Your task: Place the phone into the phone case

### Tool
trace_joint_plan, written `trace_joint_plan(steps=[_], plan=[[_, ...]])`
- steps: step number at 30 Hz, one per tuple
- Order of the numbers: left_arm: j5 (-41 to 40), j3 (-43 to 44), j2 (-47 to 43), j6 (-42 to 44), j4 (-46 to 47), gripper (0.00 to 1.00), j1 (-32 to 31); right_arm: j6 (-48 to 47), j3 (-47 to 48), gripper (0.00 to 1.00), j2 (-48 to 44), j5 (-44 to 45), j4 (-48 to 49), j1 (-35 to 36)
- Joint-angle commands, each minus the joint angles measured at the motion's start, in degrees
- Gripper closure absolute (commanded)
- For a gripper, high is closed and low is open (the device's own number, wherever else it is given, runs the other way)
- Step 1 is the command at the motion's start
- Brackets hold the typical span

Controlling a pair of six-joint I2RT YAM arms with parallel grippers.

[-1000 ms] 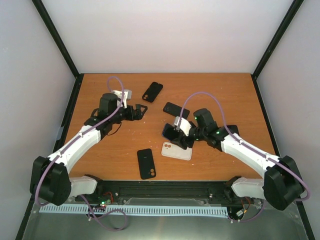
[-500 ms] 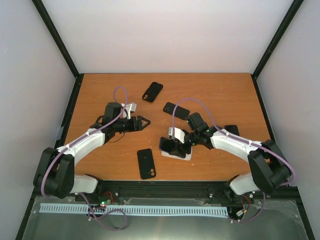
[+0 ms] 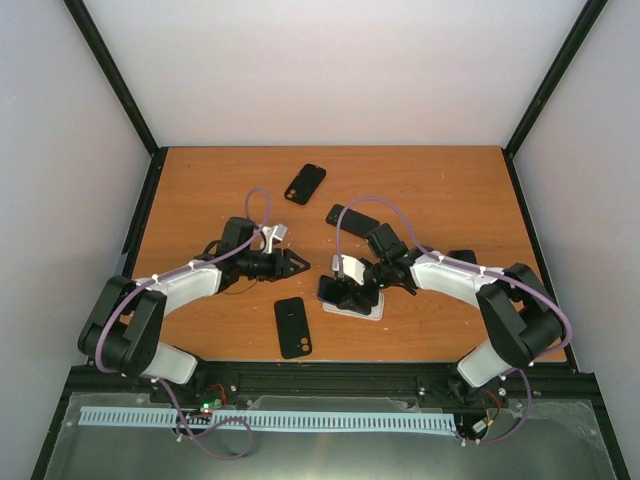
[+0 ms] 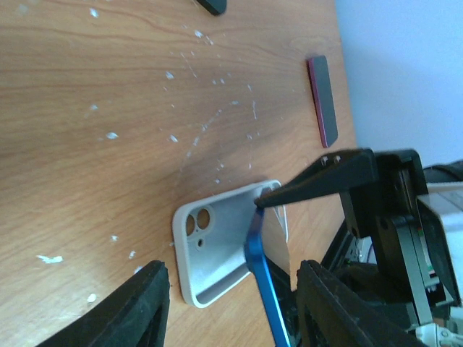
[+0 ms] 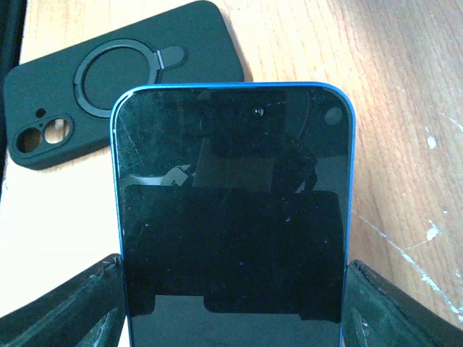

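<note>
A blue-edged phone with a dark screen is gripped at its sides by my right gripper. In the top view that gripper holds the phone tilted over the white phone case. The left wrist view shows the case lying open side up, camera holes toward the left. The phone's blue edge is above the case and runs out past its near side. My left gripper is open and empty, just left of the case, pointing at it.
Black cases lie at the back, behind the right gripper and near the front edge; the front one, with a ring stand, shows in the right wrist view. A dark red phone lies just behind the right arm.
My left gripper has moved right and nearer, toward the white case. My right gripper has brought the phone down and left over the case.
</note>
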Motion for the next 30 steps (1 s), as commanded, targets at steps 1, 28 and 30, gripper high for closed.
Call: trace_joint_plan(steps=[1,28,30], plan=[[1.6,1.4,1.5,-0.4,3.0,0.51,-2.8,-1.3,2.2,0.49,1.5,1.1,-0.4,0.1],[2.1,0.7,9.1,-3.3,8.3,0.61,-8.0,0.5,3.0,0.48,3.2,4.3,1.7,0.0],[2.1,0.8,9.7,-3.5,8.5,0.62,-8.5,0.6,3.0,0.48,3.1,4.5,2.0,0.0]])
